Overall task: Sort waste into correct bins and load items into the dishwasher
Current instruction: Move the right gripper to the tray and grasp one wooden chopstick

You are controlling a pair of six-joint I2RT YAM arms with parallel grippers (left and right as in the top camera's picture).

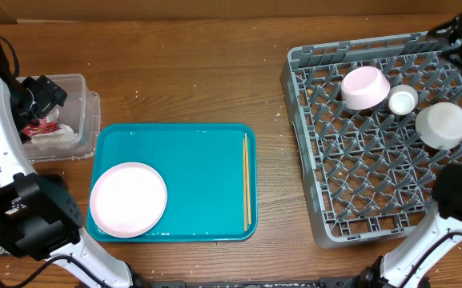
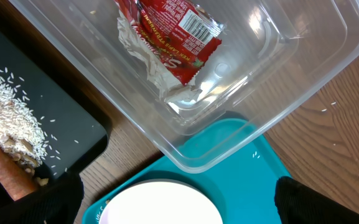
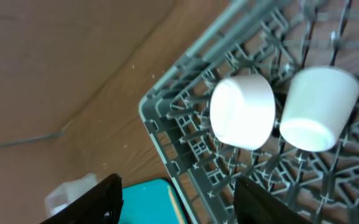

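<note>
My left gripper (image 1: pixel 42 92) hovers open over the near corner of the clear tub (image 2: pixel 291 93). In the tub lie the red sauce packet (image 2: pixel 176 37) and the crumpled napkin (image 2: pixel 142 56). Beside it, the black tray (image 2: pixel 61 124) carries rice (image 2: pixel 5 112) and a carrot stick (image 2: pixel 2 171). The pink plate (image 1: pixel 128 199) and chopsticks (image 1: pixel 246 180) rest on the teal tray (image 1: pixel 190 152). The grey rack (image 1: pixel 311 144) holds a pink bowl (image 1: pixel 365 86), a tiny cup (image 1: pixel 403 100) and a white bowl (image 1: pixel 442 125). My right gripper (image 3: pixel 179 205) is open above the rack's far right, holding nothing.
In the right wrist view the rack's corner (image 3: pixel 145 106) shows, with the pink bowl (image 3: pixel 242 112) and the cup (image 3: pixel 319 109) lying among its pegs. The teal tray and bare wood table (image 1: pixel 214 72) lie between the tub and the rack. The arm bases stand along the front edge.
</note>
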